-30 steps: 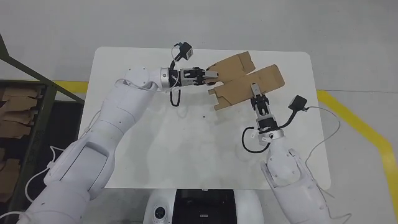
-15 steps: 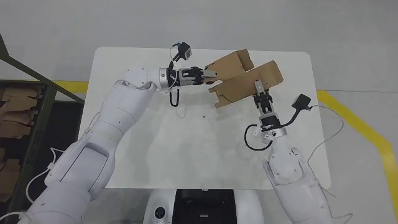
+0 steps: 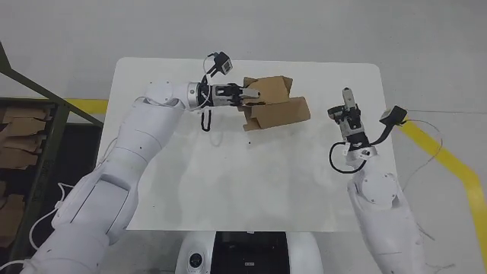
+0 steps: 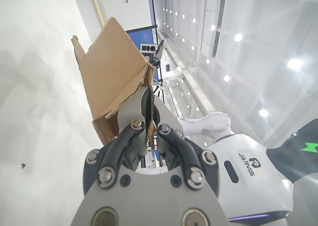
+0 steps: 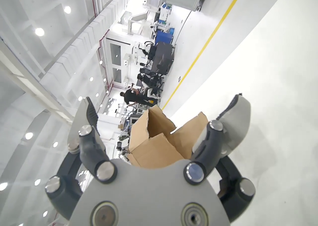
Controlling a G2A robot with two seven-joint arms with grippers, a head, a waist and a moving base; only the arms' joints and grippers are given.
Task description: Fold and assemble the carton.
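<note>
Overhead, the carton (image 3: pixel 275 105) is seen at the far middle part of the table (image 3: pixel 190 190), partly folded, with one brown panel raised beside another. Its end nearer the left arm is pinched by the left gripper (image 3: pixel 245 93), whose fingers are closed on the cardboard. The right gripper (image 3: pixel 346 95) is held over the table's right side, well apart from the carton, with nothing between its fingers. From the left wrist, the left gripper (image 4: pixel 149 98) is shown clamped on a thin cardboard edge, and the carton (image 4: pixel 111 68) is seen standing out from it over the white table (image 4: pixel 37 103). The right gripper (image 4: pixel 159 50) is visible farther off, beyond the carton's edge. From the right wrist, the right gripper (image 5: pixel 162 103) is shown with its fingers (image 5: pixel 236 117) spread wide and empty. The carton (image 5: pixel 154 142) is seen ahead of it, apart from both fingers, with its flaps standing open.
</note>
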